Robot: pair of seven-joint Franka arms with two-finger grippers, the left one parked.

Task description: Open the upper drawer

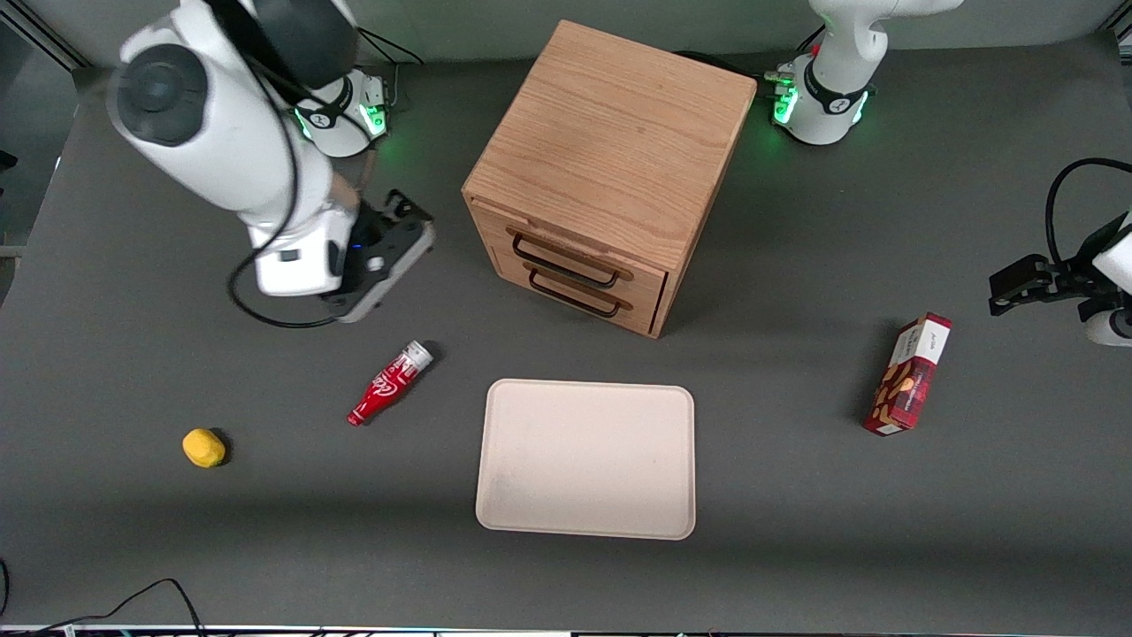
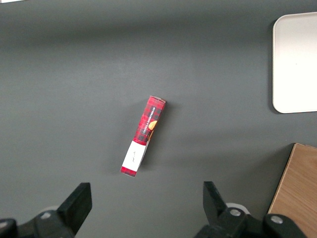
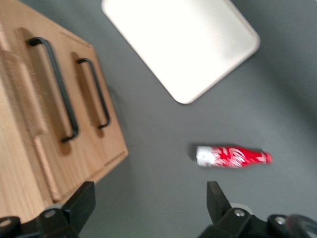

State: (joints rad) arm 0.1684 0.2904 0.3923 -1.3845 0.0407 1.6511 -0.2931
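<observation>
Oak, light and grained, seen all over the cube-shaped cabinet (image 1: 610, 133), set on the dark grey table (image 1: 796, 548) and turned at a slant to the front camera. Found the upper drawer (image 1: 566, 257) just under the cabinet's top board, shut, its front level with the front of the lower drawer (image 1: 588, 299) directly beneath it. Noted a thin black wire handle (image 3: 55, 89) running along the upper drawer's front, with a matching one on the drawer below.

Saw the gripper (image 1: 389, 265) hanging above the table beside the cabinet, toward the working arm's end, well apart from both handles and touching nothing. Found its two black fingers (image 3: 81, 203) spread wide in the right wrist view, with only bare table between them.

Spotted a red bottle (image 1: 389, 383) lying on its side on the table, nearer to the front camera than the gripper, silver base end pointing toward the gripper. Made out a small yellow lump (image 1: 203, 448) nearer the camera again and farther toward the working arm's end. Saw a pale rounded tray (image 1: 585, 522) lying flat in front of the drawers, apart from the cabinet. Noted a red box (image 1: 909, 374) lying on the table toward the parked arm's end.
</observation>
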